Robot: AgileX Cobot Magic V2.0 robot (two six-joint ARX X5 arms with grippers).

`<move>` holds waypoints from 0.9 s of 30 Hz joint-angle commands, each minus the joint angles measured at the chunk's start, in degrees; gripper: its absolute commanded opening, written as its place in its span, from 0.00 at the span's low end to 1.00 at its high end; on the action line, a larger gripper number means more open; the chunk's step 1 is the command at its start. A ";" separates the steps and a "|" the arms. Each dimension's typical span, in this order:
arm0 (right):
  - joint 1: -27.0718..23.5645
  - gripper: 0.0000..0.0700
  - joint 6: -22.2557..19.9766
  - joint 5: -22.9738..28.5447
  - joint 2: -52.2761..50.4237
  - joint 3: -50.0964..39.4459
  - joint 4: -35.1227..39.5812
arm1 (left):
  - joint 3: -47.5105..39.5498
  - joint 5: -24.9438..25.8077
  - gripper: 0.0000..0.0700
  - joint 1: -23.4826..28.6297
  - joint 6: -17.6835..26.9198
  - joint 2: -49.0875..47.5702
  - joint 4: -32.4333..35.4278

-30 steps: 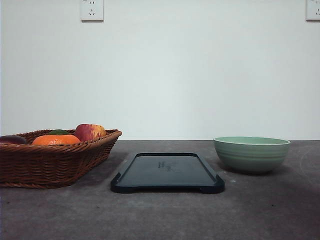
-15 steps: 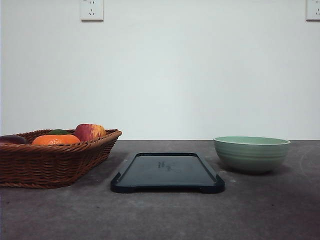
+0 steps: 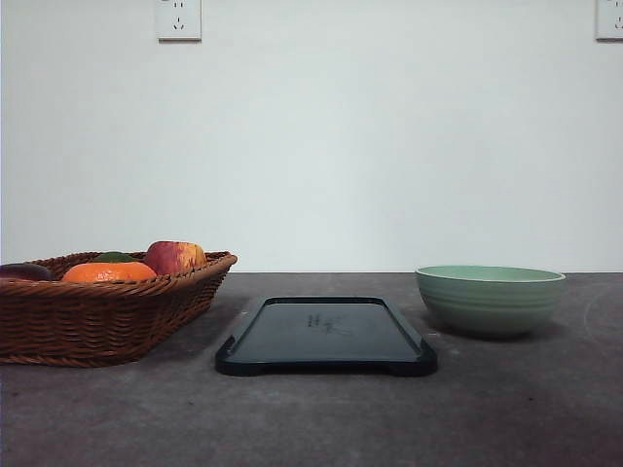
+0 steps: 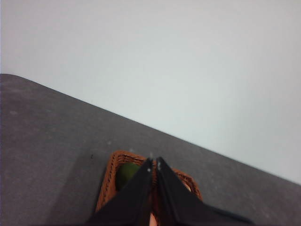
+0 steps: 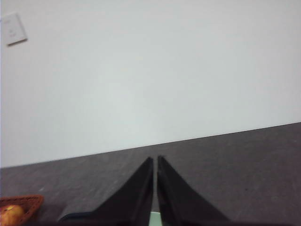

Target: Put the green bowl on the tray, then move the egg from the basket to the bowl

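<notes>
Plain white wall backs your dark grey table [image 3: 311, 418]. Brown woven wicker basket [image 3: 107, 316] of fruit sits left, egg unseen. Flat navy-black plastic tray [image 3: 326, 336] lies centre, bare, awaiting the pale sage-green ceramic bowl [image 3: 490, 300] at right. Both jaws clenched, empty.

My left gripper [image 4: 154, 165] has two matte black fingers [image 4: 136, 193], each a long smooth wedge tapering to a thin tip. My right gripper [image 5: 154, 160] has the same plain black tapered fingers [image 5: 174, 197], without markings.
</notes>
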 commanded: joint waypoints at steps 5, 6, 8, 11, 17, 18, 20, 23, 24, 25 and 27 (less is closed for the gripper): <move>0.24 0.01 -3.22 -3.46 10.04 7.06 -2.94 | 9.71 2.91 0.00 -0.07 7.19 10.55 -5.03; 0.24 0.01 -4.09 -3.98 11.78 8.21 -4.03 | 11.40 3.55 0.00 -0.07 8.28 12.68 -5.90; 0.28 0.01 -5.50 -4.58 15.05 10.12 -6.21 | 14.22 5.28 0.00 -0.07 9.93 16.27 -7.13; 0.33 0.01 -6.84 -6.63 20.00 12.70 -9.47 | 18.52 7.29 0.00 -0.07 10.88 22.04 -9.97; 1.56 0.01 -6.84 -8.90 29.26 16.70 -15.37 | 25.42 10.43 0.00 -0.18 14.44 32.16 -17.03; 1.93 0.01 -6.87 -8.88 30.73 17.27 -16.38 | 26.32 10.46 0.00 -0.40 15.62 33.71 -18.41; 2.61 0.01 -7.03 -8.88 33.43 18.25 -17.96 | 27.81 10.57 0.00 -0.90 17.75 36.35 -20.92; 3.57 0.01 -8.25 -8.86 36.61 19.32 -19.95 | 29.41 12.25 0.00 -1.47 19.12 39.68 -24.03; 3.86 0.01 -8.55 -8.82 37.59 19.56 -20.53 | 29.90 12.90 0.00 -1.63 19.29 40.71 -25.07; 4.14 0.01 -8.57 -8.84 38.40 19.69 -20.97 | 30.23 13.17 0.00 -1.82 19.30 41.58 -25.78; 4.68 0.01 -8.56 -8.79 39.76 19.75 -21.46 | 30.55 13.23 0.00 -2.33 19.53 42.83 -26.39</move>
